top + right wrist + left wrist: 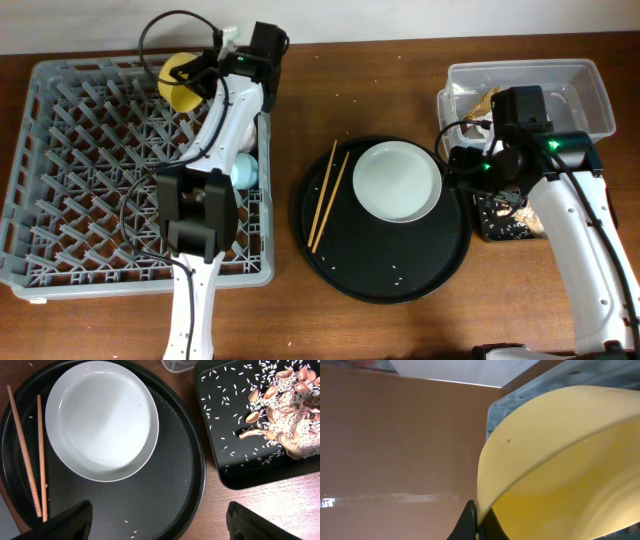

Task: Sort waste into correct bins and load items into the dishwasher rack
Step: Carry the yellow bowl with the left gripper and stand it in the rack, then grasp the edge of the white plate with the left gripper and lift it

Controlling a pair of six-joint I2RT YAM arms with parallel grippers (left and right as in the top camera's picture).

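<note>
**Overhead view, upper left of frame.** My left gripper is at the top edge of the large square grey plastic dishwasher rack, fingers clenched on the wall of the round yellow bowl. The bowl is tipped on its side among the upright pegs. A small blue cup lies inside the rack against its right wall, partly hidden by the arm.

**Left wrist view.** The yellow bowl fills the right half of the frame. Its wall runs down between the two dark fingers at the bottom edge. A corner of the rack shows behind it, beside the brown wooden table.

**Right wrist view.** My right gripper hangs with its fingers spread wide and grasping nothing, above the large round black tray. On that tray, upper left, rests the pale grey-white round plate. The two thin wooden chopsticks lie side by side near the tray's left rim, apart from the plate. At upper right, just beside the round tray, the shallow black rectangular tray holds brownish food scraps among scattered white rice grains.

**Overhead view, upper right.** The clear plastic rectangular tub holds a small gold-brown wrapper.
</note>
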